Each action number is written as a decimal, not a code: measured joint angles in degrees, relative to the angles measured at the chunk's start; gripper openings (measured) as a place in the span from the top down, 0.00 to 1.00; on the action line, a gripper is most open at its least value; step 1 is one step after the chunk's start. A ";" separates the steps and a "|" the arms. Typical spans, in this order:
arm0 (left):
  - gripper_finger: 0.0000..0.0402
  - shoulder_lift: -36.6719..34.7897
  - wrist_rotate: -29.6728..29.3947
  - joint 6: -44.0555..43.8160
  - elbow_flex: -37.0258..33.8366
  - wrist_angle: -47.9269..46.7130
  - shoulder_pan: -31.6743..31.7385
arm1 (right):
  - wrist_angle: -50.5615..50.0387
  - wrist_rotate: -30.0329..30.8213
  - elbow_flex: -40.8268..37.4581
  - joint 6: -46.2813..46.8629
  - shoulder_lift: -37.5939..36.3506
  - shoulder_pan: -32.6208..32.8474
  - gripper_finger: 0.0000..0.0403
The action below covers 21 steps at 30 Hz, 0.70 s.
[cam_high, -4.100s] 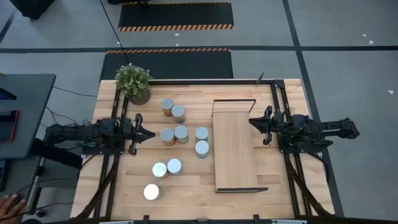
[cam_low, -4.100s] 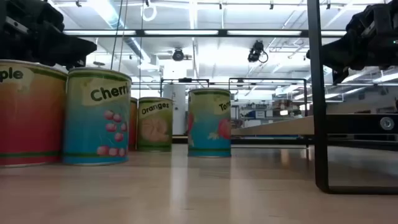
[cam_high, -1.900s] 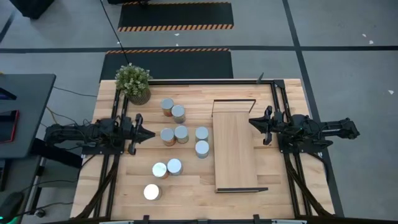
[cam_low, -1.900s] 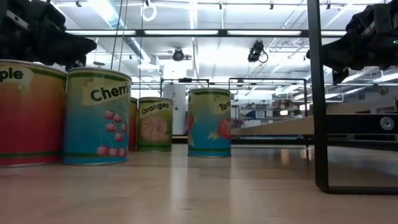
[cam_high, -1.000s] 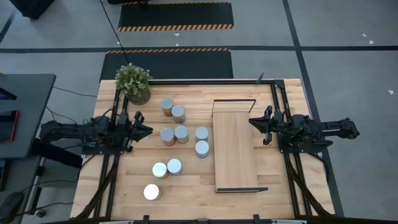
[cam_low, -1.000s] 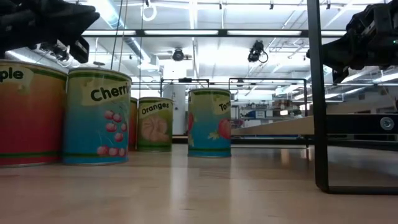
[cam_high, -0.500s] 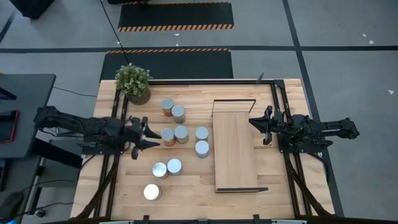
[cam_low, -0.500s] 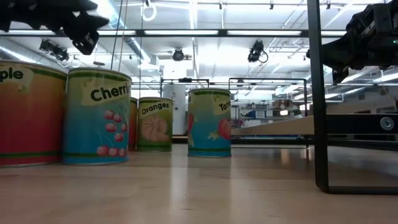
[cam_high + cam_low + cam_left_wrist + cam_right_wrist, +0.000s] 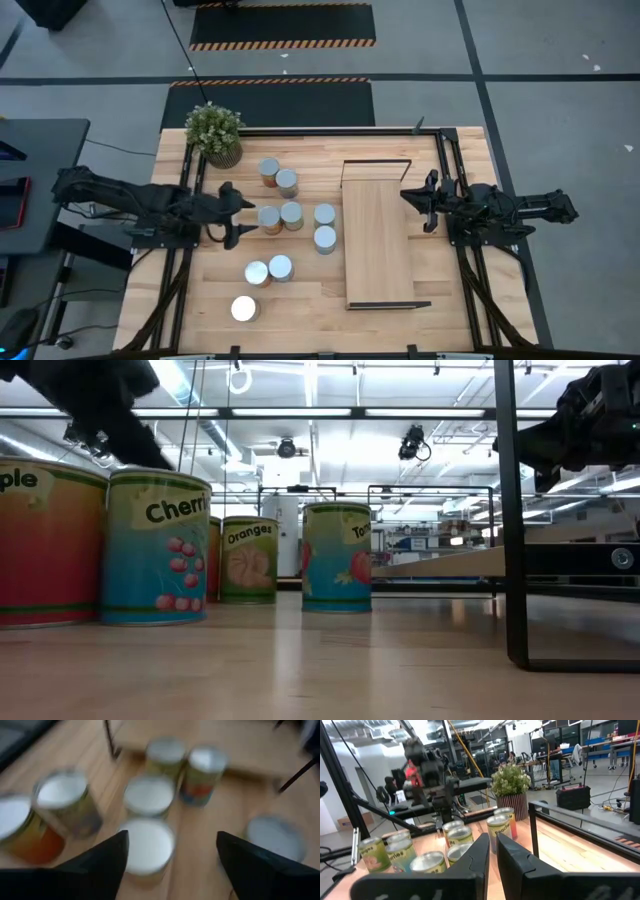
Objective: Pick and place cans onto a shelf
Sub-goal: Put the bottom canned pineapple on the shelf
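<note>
Several cans stand upright on the wooden table left of the shelf [image 9: 378,240], a long light board on black end frames. The nearest can [image 9: 268,218] [image 9: 147,845] stands just in front of my left gripper [image 9: 238,214] [image 9: 171,836]. That gripper is open, slants down toward the can and touches nothing. My right gripper [image 9: 407,198] [image 9: 492,851] is shut and empty. It waits level beside the shelf's right edge, pointing at the cans. In the low view, labelled cans [image 9: 155,548] stand in a row.
A potted plant [image 9: 213,133] stands at the table's far left corner, behind the cans. Black rails [image 9: 185,270] run along the table's left and right sides under the arms. The shelf's black frame leg [image 9: 510,520] stands near the low camera. A dark side table [image 9: 30,180] is at the left.
My left gripper has barely moved from its place beside the cluster of cans. It has tipped from level to slanting downward. Its fingers have opened wide. No can has moved.
</note>
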 joint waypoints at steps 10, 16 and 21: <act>0.20 7.62 1.64 3.74 0.42 -6.54 3.80 | 9.73 0.02 0.00 -0.26 0.01 0.00 0.90; 0.21 11.13 6.67 4.42 0.42 -6.54 7.32 | 13.86 -0.02 0.01 1.16 0.01 0.00 0.90; 0.21 13.99 11.05 4.42 0.49 -6.59 8.56 | 14.81 -5.84 0.00 -0.69 0.06 0.01 0.90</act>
